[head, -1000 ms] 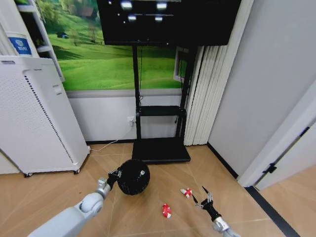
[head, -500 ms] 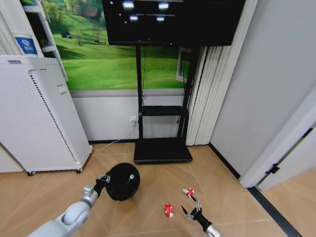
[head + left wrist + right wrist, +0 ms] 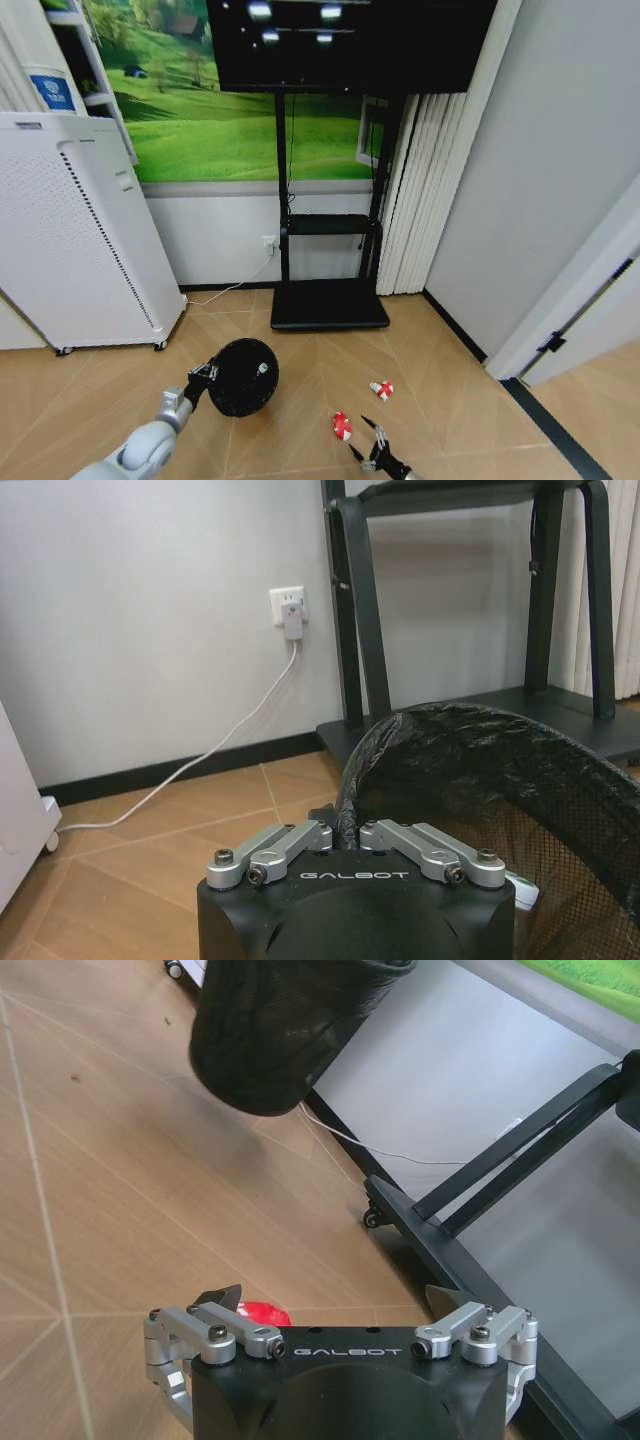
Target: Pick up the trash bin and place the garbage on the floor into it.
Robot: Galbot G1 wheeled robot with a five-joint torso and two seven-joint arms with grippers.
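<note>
Wrapper beside open right hand

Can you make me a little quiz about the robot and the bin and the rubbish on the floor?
1. True or false: the left claw is clamped on the rim of the small black round mesh trash bin.
2. How many red-and-white wrapper pieces lie on the wooden floor in the head view? A) one B) two C) four
3. Fill in the gap: the right claw, low over the floor close to one wrapper, is ____ (open or shut).

Key: 1 true; 2 B; 3 open.
</note>
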